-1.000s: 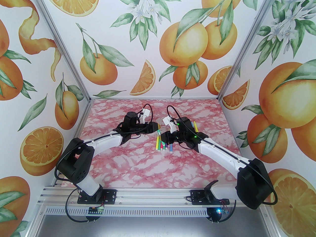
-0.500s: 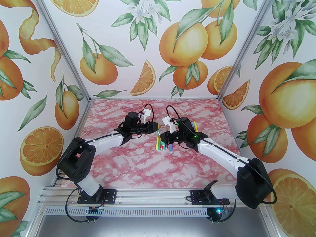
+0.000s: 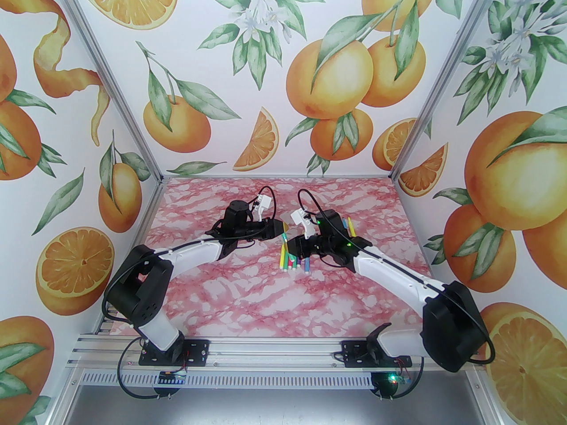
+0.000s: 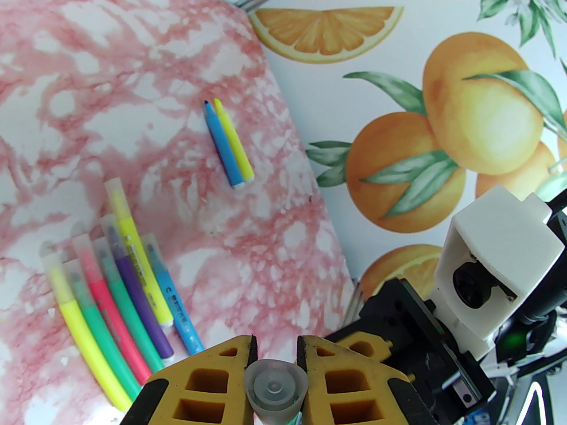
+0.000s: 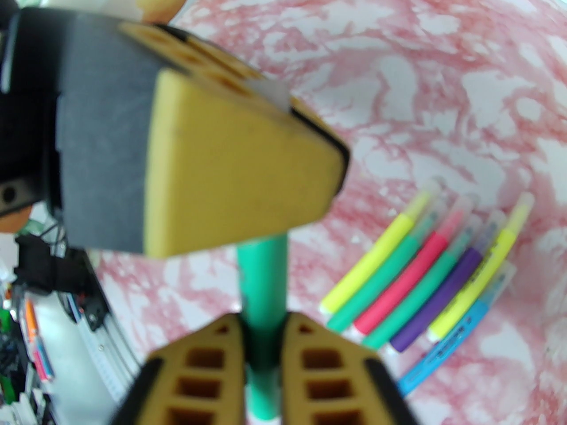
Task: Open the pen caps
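Observation:
My left gripper (image 4: 275, 348) is shut on a pale translucent pen cap (image 4: 275, 385), seen end-on between its yellow fingers. The green pen (image 5: 261, 272) under that cap runs down into my right gripper (image 5: 262, 321), whose fingers press on its body. In the top view the two grippers meet tip to tip, left gripper (image 3: 283, 228) and right gripper (image 3: 293, 242), just above the far end of a row of several capped pens (image 3: 290, 261). The same row of pens (image 4: 124, 281) has yellow, green, pink, purple and blue bodies.
Two uncapped pens (image 4: 228, 142), one blue and one yellow, lie side by side on the pink marbled table (image 3: 248, 299), and are seen behind the right wrist as a pair of pens (image 3: 350, 226). The cell's orange-print walls stand at the back and both sides.
In the top view both grippers stay together over the far end of the pen row. Nothing else has visibly shifted.

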